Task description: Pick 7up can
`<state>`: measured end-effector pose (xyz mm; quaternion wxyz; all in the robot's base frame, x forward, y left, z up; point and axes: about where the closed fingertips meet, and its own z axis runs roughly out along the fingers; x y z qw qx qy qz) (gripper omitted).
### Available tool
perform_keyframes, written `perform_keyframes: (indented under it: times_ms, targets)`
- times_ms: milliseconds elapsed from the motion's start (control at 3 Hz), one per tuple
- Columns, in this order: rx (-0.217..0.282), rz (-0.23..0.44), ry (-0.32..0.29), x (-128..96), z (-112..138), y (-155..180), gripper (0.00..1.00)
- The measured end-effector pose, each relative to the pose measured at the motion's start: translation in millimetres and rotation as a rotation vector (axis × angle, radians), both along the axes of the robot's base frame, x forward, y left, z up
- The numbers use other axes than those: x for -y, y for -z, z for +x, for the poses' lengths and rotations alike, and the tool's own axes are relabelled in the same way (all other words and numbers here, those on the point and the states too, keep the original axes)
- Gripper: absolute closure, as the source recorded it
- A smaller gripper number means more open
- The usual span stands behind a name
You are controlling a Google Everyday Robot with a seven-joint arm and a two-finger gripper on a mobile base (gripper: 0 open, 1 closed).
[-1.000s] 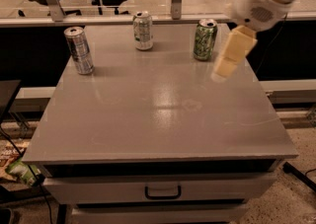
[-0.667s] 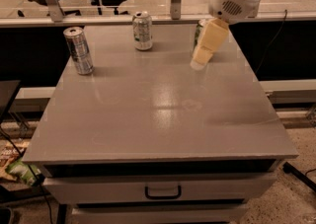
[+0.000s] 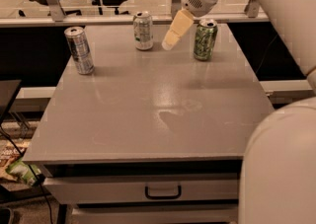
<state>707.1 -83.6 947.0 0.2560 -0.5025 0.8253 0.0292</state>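
Note:
The 7up can [image 3: 143, 31] stands upright near the table's back edge, pale silvery-white with faint green print and a silver top. My gripper [image 3: 169, 44] hangs from the white arm that comes in from the upper right. Its cream fingers [image 3: 177, 27] point down and to the left. The tip is just to the right of the 7up can, a small gap away, and to the left of the green can. It holds nothing that I can see.
An all-green patterned can [image 3: 205, 39] stands at the back right. A slimmer silver can with dark bands [image 3: 79, 50] stands at the back left. The grey table [image 3: 148, 114] has a drawer with a handle [image 3: 163, 192] below. Office chairs stand behind a rail.
My gripper has moved left across the back of the table, from the right of the green can to a spot between the green can and the 7up can.

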Motion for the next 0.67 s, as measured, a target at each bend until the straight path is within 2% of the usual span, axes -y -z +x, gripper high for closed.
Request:
perform_keyframes:
  times_ms: [333, 667]
  targets:
    - [-0.005, 0.051, 0.055, -20.0, 36.1, 9.8, 0.0]
    - [-0.006, 0.084, 0.08, -43.7, 56.5, 15.8, 0.0]
